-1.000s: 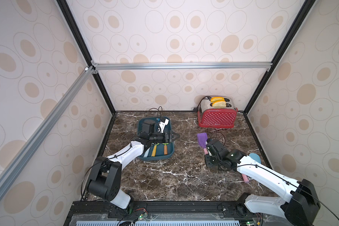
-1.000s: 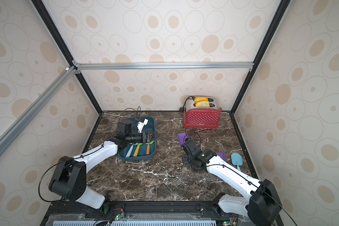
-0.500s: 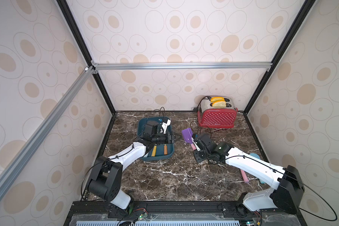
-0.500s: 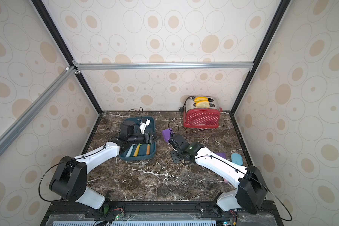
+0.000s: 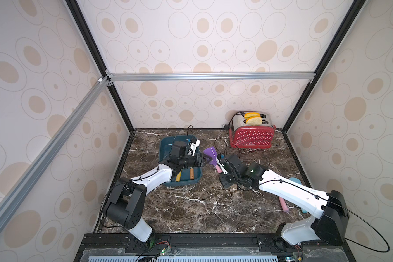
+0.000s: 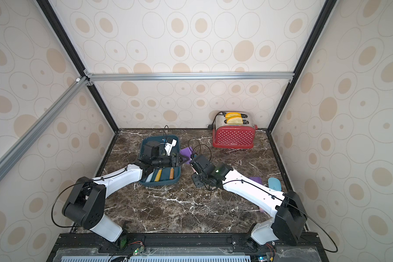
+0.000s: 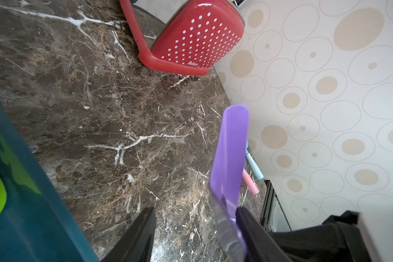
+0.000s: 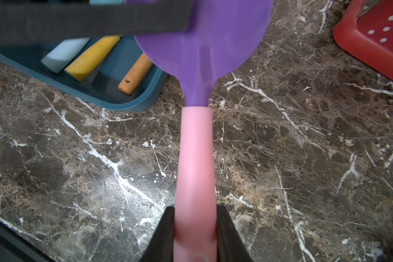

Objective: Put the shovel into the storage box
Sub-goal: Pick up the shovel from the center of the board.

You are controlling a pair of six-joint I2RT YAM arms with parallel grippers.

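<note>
Purple blade and pink handle mark the shovel (image 8: 195,127), which hangs above the worktop (image 5: 191,204) just beside the box (image 5: 166,147), not yet in it. The right fingers (image 8: 166,226) pinch the pink handle from both sides. The left fingers (image 7: 141,231) stand spread with the blade between them. One appears to touch the blade's face and its partner is apart from it, so they do not clamp it. The step in hand looks like a handover from the right arm to the left, at the side of the box. Next, I judge, the left fingers must press onto the blade before the right ones let go. Then the shovel wants carrying over the box wall and laying lengthwise beside the tools (image 8: 93,56) already inside.
</note>
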